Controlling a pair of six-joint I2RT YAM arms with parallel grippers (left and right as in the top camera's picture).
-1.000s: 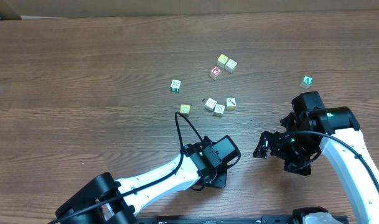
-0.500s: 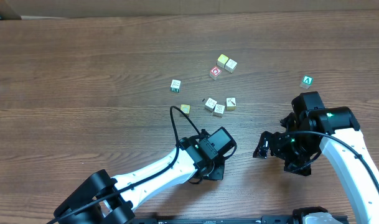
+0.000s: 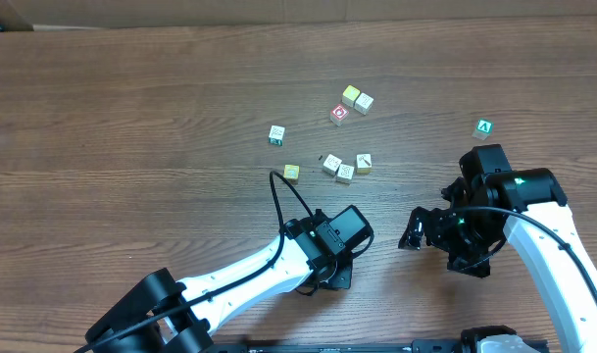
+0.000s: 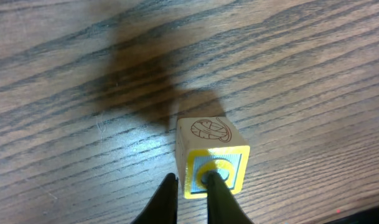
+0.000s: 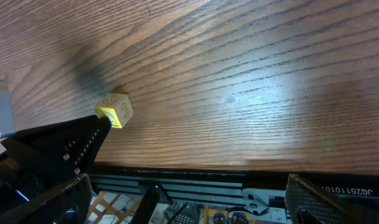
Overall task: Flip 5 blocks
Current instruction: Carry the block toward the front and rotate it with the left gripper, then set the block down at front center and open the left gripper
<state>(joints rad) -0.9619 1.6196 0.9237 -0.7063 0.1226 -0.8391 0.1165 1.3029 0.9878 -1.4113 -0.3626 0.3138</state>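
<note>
A yellow-bordered block [image 4: 211, 157] with a leaf drawing on top stands on the wood just beyond my left gripper [image 4: 192, 186]. The jaws are almost together, and the right fingertip [image 4: 218, 182] lies against the block's near face, not around it. The right wrist view shows this block [image 5: 116, 110] beside a black gripper part. From overhead my left gripper [image 3: 339, 267] hides it. Several more blocks sit farther back: two [image 3: 356, 98] side by side, one alone [image 3: 276, 134], a yellow one [image 3: 291, 173] and a cluster of three [image 3: 345, 167]. My right gripper [image 3: 413, 231] stands open, holding nothing.
A red-marked cube [image 3: 339, 114] lies among the far blocks. A green "A" cube [image 3: 484, 127] sits alone at the right, behind my right arm. The table's front edge [image 5: 226, 169] runs close below both grippers.
My left gripper's jaws have drawn together, and its head has barely shifted. The right arm and the far blocks have not moved.
</note>
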